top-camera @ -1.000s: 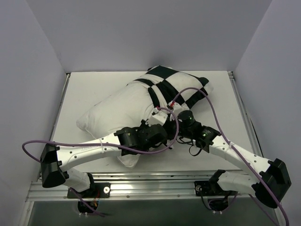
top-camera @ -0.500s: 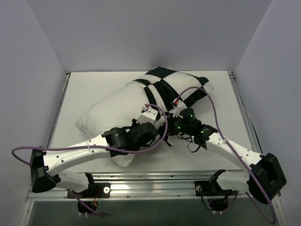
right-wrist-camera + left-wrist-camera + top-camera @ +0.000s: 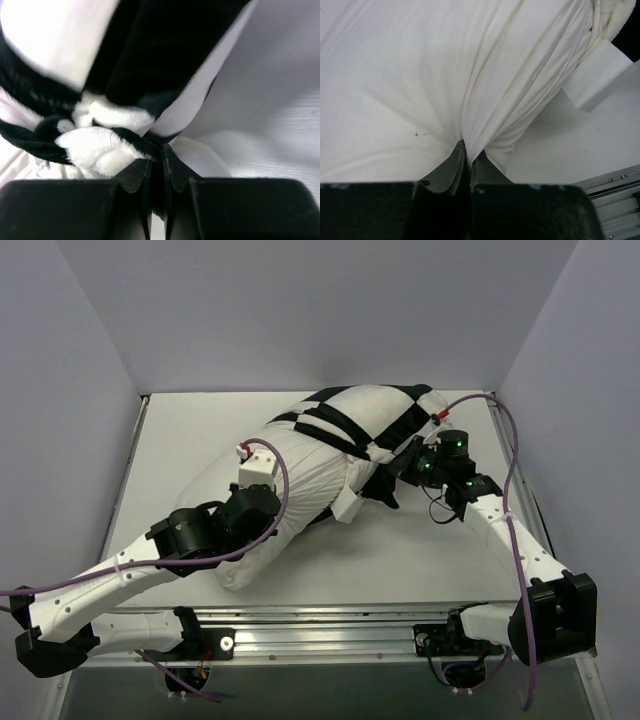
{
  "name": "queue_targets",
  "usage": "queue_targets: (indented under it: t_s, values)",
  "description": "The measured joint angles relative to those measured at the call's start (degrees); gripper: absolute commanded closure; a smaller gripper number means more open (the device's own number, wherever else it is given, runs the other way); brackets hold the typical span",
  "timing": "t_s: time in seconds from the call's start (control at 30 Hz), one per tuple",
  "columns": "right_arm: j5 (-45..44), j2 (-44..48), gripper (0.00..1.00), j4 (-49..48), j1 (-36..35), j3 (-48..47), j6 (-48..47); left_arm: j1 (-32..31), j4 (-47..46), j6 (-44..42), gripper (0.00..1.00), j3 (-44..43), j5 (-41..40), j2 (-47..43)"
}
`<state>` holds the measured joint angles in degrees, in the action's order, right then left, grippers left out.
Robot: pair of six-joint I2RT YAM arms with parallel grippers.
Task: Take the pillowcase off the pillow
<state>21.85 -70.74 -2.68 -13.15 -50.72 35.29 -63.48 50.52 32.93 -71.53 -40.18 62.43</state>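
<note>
The pillow (image 3: pixel 290 480) is lying along 7-to-1 o'clock. The left claw (image 3: pixel 466 150) is pinching its 7 o'clock half, and the right claw (image 3: pixel 156 152) is clamping the pillowcase (image 3: pixel 400 425) at 3 o'clock.

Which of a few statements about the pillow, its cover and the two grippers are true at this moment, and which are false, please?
1. The left gripper is shut on a fold of the plump plain white pillow. True.
2. The right gripper is open and holds nothing. False: it is shut on the edge of the plush black-and-white checkered pillowcase.
3. The pillowcase is fully off the pillow. False: it wraps the pillow's far right end, while the near left part is bare.
4. A small white label shows at the pillow's near edge. True.
</note>
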Motion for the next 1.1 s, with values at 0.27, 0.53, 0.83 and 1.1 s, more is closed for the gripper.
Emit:
queue_targets:
  t_s: [0.27, 0.53, 0.83, 1.1]
  values:
    - [4.57, 1.29, 1.0, 1.62, 8.2, -2.23, 5.81, 0.66, 3.72, 0.55, 0.98, -2.58, 2.78, -4.74]
    - [7.04, 2.1, 0.95, 1.38, 9.46, -2.95, 2.91, 1.03, 2.16, -2.1, 0.98, -3.54, 4.98, -1.38]
    - [4.39, 2.12, 0.53, 1.57, 1.03, -0.7, -4.11, 1.36, -0.37, -3.63, 0.98, -3.85, 8.28, 2.45]
    - [1.6, 4.24, 0.19, 1.29, -6.91, 2.51, -9.01, 1.73, -0.61, -4.07, 0.98, -3.96, 9.01, 4.17]
